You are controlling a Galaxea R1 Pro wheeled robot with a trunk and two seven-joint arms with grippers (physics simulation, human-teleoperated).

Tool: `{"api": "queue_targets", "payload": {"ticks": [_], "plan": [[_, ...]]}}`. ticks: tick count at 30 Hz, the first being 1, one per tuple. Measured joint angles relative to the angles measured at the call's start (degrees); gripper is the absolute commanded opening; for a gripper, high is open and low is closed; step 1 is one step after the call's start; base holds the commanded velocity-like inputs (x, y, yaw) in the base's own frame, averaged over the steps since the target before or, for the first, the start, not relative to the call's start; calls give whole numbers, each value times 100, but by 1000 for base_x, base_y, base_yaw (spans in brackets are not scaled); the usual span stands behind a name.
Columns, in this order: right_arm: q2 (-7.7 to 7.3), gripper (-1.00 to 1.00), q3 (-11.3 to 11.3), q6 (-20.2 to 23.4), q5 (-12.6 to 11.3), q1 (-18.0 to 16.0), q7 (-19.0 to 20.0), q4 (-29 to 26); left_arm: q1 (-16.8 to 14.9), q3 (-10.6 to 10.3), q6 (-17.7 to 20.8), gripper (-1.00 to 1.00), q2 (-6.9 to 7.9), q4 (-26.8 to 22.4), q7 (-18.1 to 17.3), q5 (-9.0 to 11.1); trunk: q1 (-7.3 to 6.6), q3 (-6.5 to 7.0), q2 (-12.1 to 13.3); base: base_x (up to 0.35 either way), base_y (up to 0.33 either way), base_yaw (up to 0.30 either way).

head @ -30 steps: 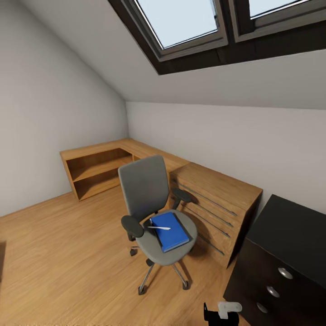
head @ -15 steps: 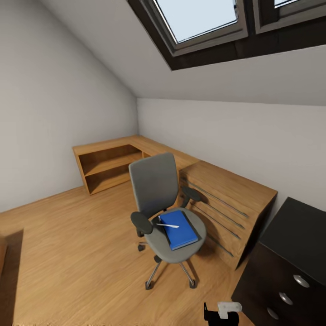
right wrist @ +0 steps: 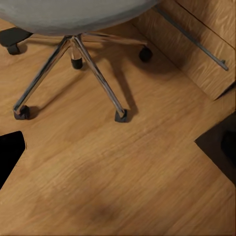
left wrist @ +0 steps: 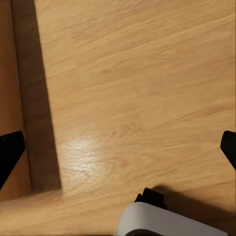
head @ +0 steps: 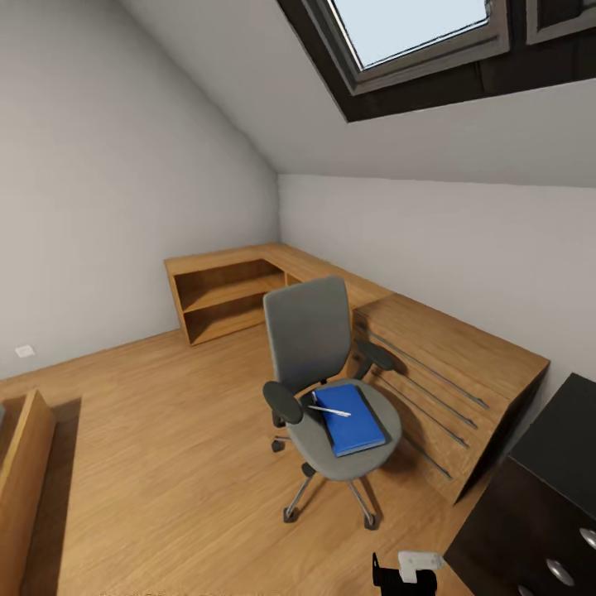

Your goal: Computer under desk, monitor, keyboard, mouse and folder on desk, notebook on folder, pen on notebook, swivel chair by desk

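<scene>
We are in transit toward the swivel chair (head: 331, 389), which stands at centre frame in the head view. The step in hand, as we judge it, is the approach that precedes moving the folder. The blue folder (head: 352, 419) lies flat on the chair seat, with a pen (head: 329, 410) resting across its upper left corner. Whether a notebook lies there as well, we cannot tell.

The wooden worktop (head: 451, 352) runs along the far wall at centre right, just behind the chair and touching or nearly touching its right armrest. Its open shelf section (head: 225, 298) sits in the corner at upper centre left.

Tool state: in the left wrist view, the left tool (left wrist: 118, 147) shows both dark fingertips at the frame's opposite edges, spread wide, with nothing between them and bare wooden floor (left wrist: 137, 73) beyond. In the right wrist view, the right tool (right wrist: 118, 147) is likewise spread wide and empty, and it looks onto the chair's wheeled base (right wrist: 78, 64).

Next move: close the remaining gap to the chair, then bring one tool down over the seat. The pen rests loose on the folder and may roll off if the folder is tilted.

Obstructions: a dark drawer cabinet (head: 538, 505) occupies the lower right, near the path. A wooden furniture edge (head: 25, 463) stands at lower left. The chair armrests flank the seat and limit side access.
</scene>
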Motion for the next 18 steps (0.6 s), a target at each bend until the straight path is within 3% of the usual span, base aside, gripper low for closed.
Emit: {"api": "queue_targets", "payload": {"ticks": [18], "plan": [[-6,100,0,-9,0,0,0,-1,0,-1,0,100,0,0,1,0,0,-70,0,0,-4,247]]}}
